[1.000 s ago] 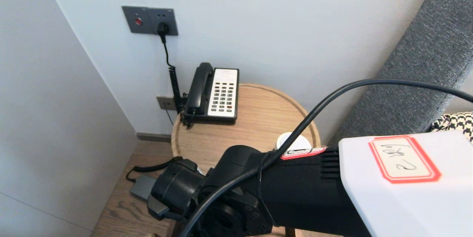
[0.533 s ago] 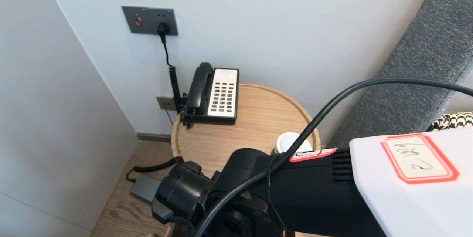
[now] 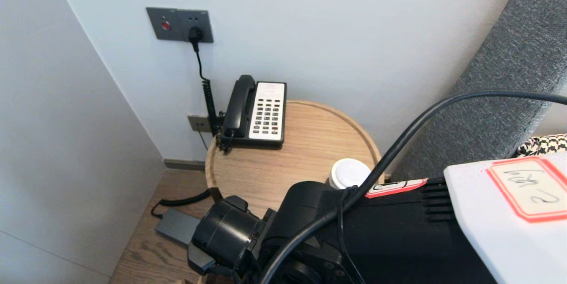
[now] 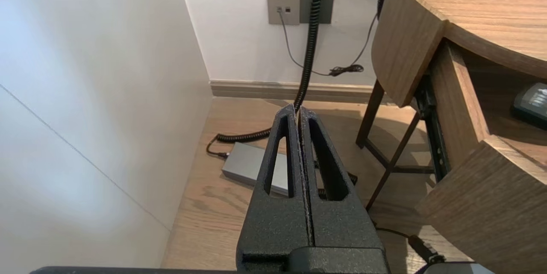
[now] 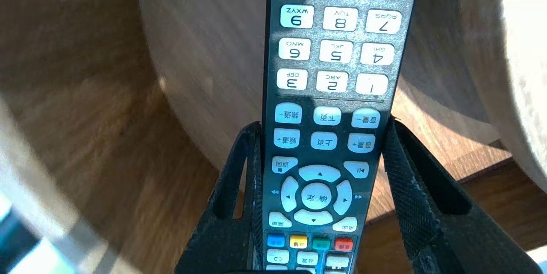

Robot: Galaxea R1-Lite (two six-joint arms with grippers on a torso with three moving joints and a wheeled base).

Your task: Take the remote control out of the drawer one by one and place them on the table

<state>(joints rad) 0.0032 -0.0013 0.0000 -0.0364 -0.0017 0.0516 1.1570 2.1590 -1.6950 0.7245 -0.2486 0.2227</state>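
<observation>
**Right gripper clamping the remote**

Your right gripper point(image 5: 321, 125) is clamping the remote point(image 5: 337, 51) by its long edges at the arrow keys, and the number end is jutting past the fingertips. You are best, I judge, moving slowly with an even squeeze so the remote isn't pivoting. Your left gripper point(image 4: 299, 109) is hanging low over the floor, fingers pressed together. Beyond it the drawer point(image 4: 453, 94) is standing open, with a dark device point(image 4: 532, 103) lying inside.
</observation>
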